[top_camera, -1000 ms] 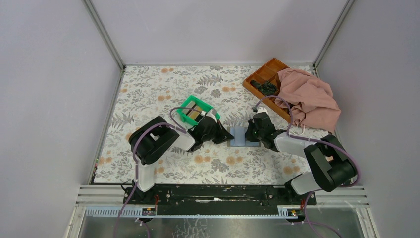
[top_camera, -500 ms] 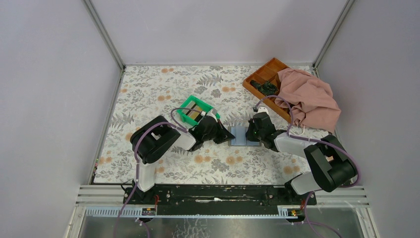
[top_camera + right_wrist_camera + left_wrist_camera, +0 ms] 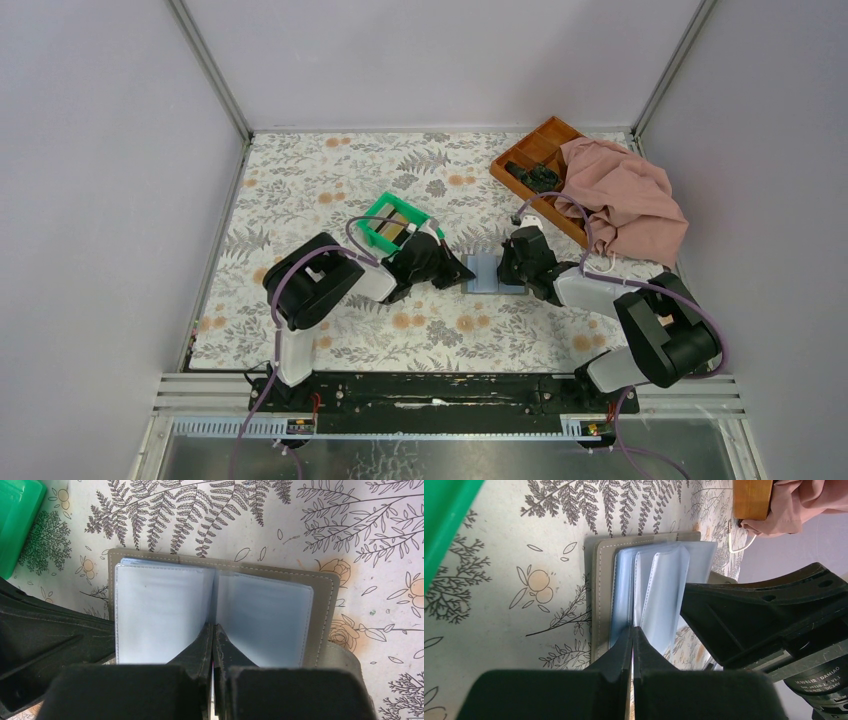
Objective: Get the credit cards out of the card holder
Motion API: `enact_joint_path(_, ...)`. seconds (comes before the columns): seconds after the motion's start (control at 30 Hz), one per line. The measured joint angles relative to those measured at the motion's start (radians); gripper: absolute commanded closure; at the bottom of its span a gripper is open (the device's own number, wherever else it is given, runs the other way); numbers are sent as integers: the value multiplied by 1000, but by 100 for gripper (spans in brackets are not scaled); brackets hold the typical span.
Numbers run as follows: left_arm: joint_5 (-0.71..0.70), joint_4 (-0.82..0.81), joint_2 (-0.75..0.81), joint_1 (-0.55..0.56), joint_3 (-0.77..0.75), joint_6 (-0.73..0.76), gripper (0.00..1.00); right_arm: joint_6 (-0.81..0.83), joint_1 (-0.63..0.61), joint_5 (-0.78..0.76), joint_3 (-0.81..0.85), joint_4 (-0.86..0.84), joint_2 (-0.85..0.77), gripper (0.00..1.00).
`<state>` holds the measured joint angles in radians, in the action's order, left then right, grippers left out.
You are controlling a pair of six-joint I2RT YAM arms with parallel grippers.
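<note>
The holder (image 3: 482,272) lay open on the table (image 3: 330,170), between both arms. The left gripper (image 3: 632,630) and right gripper (image 3: 213,627) were clenched, tips touching its clear sleeves. Beyond stood the bin (image 3: 380,222), and farther right the tray (image 3: 525,145).

arms (image 3: 310,285): black and white | cables (image 3: 585,235): purple | end effectors (image 3: 632,645): black, wedge-shaped

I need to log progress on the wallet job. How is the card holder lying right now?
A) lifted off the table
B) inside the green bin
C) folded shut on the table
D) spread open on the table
D: in the right wrist view the card holder lies spread open on the table, clear sleeves facing up on both sides of its fold.
</note>
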<state>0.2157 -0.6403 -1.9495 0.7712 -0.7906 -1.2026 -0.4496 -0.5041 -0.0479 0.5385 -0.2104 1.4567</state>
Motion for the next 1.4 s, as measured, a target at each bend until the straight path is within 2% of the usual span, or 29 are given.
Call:
enact_joint_path(0.27, 6, 11, -3, 2, -31, 0, 100, 8, 2, -31, 0, 3, -3, 100)
enact_joint_path(0.43, 39, -50, -3, 6, -59, -18, 100, 12, 3, -55, -3, 5, -6, 100)
enact_joint_path(0.53, 61, -111, -2, 51, -119, -10, 100, -14, -14, 46, -5, -4, -2, 100)
enact_joint_path(0.83, 96, -108, -6, 54, -117, -16, 100, -50, -14, 95, -31, -7, -27, 100)
enact_joint_path(1.07, 126, -122, -12, 70, -117, -20, 100, -64, -16, 93, -51, 81, -98, 100)
enact_joint_path(1.23, 148, -163, -13, 85, -116, -25, 100, -69, -21, 65, -71, 180, -214, 100)
enact_joint_path(1.4, 164, -208, -22, 87, -116, -38, 100, -71, -23, 46, -72, 210, -251, 100)
